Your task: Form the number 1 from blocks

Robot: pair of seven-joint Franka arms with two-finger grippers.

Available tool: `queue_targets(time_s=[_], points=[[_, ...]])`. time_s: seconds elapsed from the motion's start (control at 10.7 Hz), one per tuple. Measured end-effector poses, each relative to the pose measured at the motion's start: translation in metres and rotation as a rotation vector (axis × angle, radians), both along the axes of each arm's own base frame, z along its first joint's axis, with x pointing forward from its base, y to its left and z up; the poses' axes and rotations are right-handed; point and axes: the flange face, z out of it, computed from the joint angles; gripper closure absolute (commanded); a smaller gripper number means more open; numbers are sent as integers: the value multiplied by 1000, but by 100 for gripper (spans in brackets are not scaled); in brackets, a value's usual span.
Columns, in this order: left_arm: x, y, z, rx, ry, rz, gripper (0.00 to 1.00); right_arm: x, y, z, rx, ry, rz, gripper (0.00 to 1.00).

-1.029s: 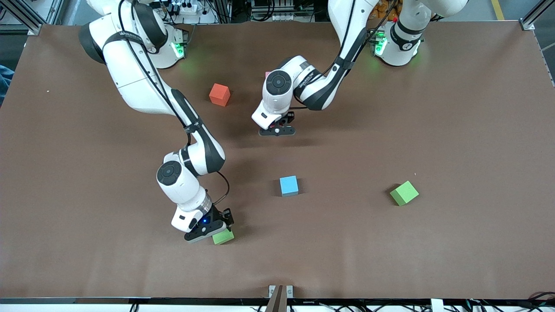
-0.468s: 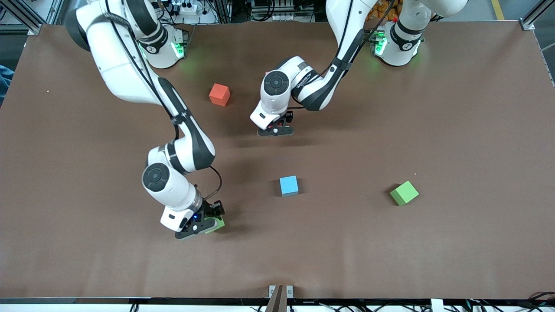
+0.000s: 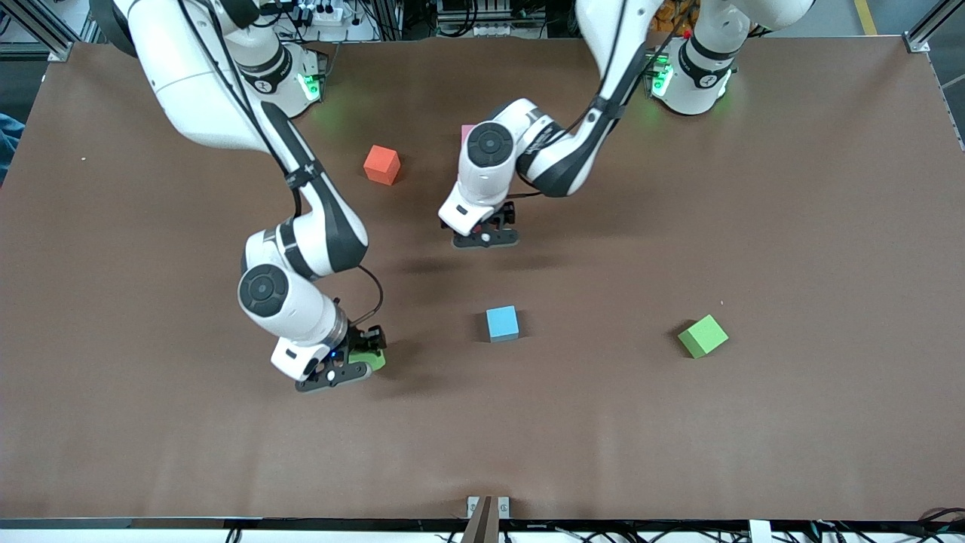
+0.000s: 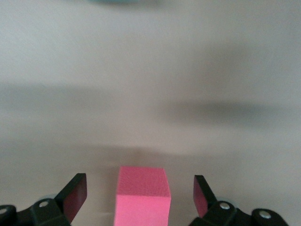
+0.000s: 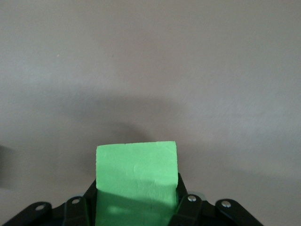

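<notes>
My right gripper [image 3: 359,367] is shut on a green block [image 3: 373,360] and holds it just above the table; in the right wrist view the green block [image 5: 136,181] fills the space between the jaws of the right gripper [image 5: 136,207]. My left gripper [image 4: 138,197] stands open around a pink block [image 4: 142,197] that rests on the table, with a gap on each side. In the front view the left gripper [image 3: 486,240] hides that block. A light blue block [image 3: 502,323], a second green block [image 3: 703,335], an orange-red block [image 3: 381,165] and part of another pink block [image 3: 467,134] lie apart on the table.
The brown table [image 3: 791,226] carries only these scattered blocks. The light blue block lies between the two grippers, nearer the front camera than the left gripper. The two arm bases stand along the table's edge farthest from the front camera.
The left gripper has opened. The right gripper has lifted the green block and carried it away from the front edge.
</notes>
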Motion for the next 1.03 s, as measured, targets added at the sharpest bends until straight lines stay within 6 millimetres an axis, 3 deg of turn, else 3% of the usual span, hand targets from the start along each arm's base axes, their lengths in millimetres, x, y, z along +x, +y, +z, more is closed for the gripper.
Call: queue_targets(time_s=[0.19,0.37,0.66,1.03], points=[[47,51,62,-25,-28,96,0,-31,45,0,1,36,-67,100],[92,117,99,-29,-37,171,0,-67,91,-13,-10,79,-126,100],[138,220,127,40,-50,98,0,-128,149,-34,-5,85,-168,100],[163,329,168,37,-54,-26,0,-203,185,-26,46,23,-140,100]])
